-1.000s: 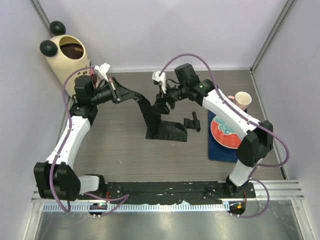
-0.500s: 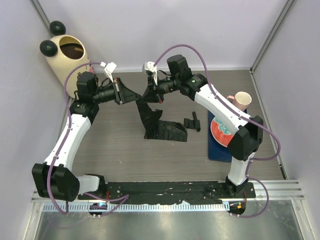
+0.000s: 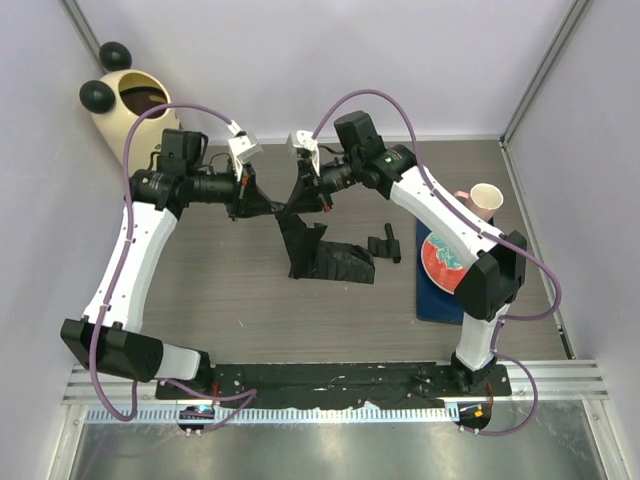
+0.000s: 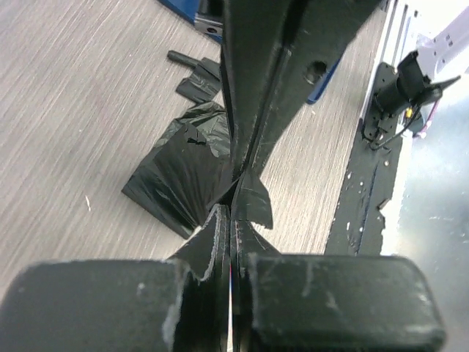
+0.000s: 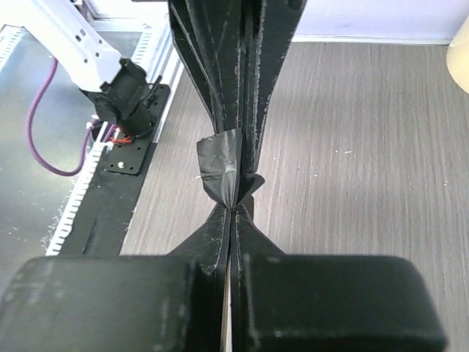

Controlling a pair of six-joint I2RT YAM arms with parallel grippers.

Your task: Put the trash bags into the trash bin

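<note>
A glossy black trash bag point(image 3: 318, 255) is pulled up off the table by its top, its lower part still crumpled on the wood point(image 4: 176, 172). My left gripper point(image 3: 252, 194) and right gripper point(image 3: 306, 188) face each other, almost tip to tip, both shut on the bag's upper edge. In the left wrist view the fingertips point(image 4: 234, 202) pinch a black fold. The right wrist view shows its tips point(image 5: 233, 209) clamping a bunched corner point(image 5: 220, 165). The cream trash bin point(image 3: 128, 122) with black ears stands at the far left corner, behind the left arm.
Small rolled black bag pieces point(image 3: 386, 243) lie right of the bag. A pink mug point(image 3: 486, 198) stands at the right. A red plate point(image 3: 450, 265) rests on a blue mat point(image 3: 432, 303). Walls close in on both sides.
My right gripper swung up and left, then shut on the bag's top. My left gripper moved a little toward the near side, still holding the bag. The bag is lifted about as much as before.
</note>
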